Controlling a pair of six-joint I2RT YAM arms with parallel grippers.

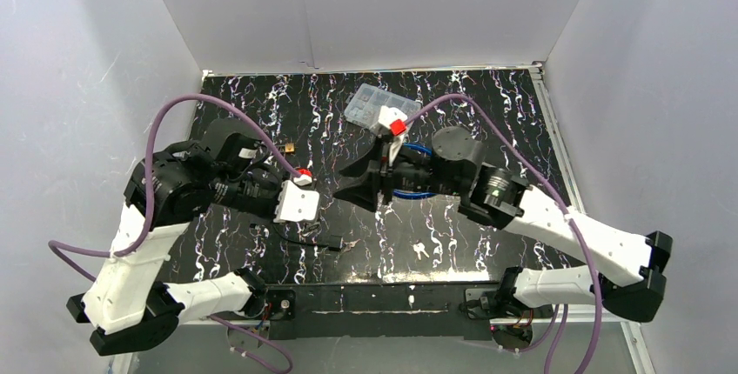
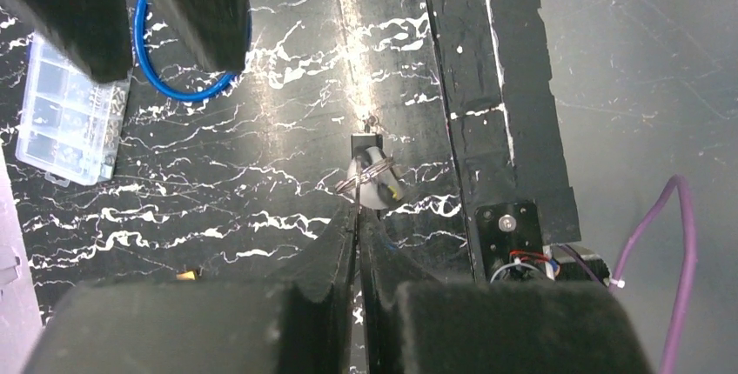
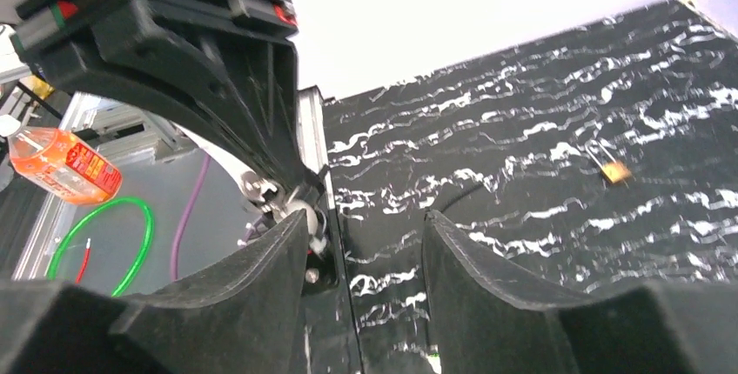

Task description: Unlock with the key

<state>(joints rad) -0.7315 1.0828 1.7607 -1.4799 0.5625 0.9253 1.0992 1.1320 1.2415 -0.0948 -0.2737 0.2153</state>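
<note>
— Starting at the left: what is the left claw (image 2: 358, 222) doing?

— Its jaws are pressed almost together, only a slit between them. At their tips they pinch a thin wire ring (image 2: 364, 178). A white tag (image 2: 376, 187) hangs on the ring. I cannot tell whether a key hangs there too. From above, the fingers are black against the black worktop (image 1: 487, 130) and barely stand out.

— And the padlock?

— The brass padlock (image 3: 614, 170) lies on the worktop toward the back left, well apart from both claws. The left wrist camera catches only a sliver of it past its own finger. It is too small to read whether the shackle is shut.

— The middle?

— The right claw (image 3: 365, 230) is spread wide and holds nothing. It faces the left claw, whose housing fills the upper left of its camera view.

— Further right?

— A clear compartment box (image 1: 380, 106) sits near the back, partly behind the right wrist. A blue cable (image 2: 187, 87) loops under that arm, half covered. Two loose keys (image 1: 420, 250) lie near the front rail, touching no claw and cut off at the top of the left wrist view.
</note>
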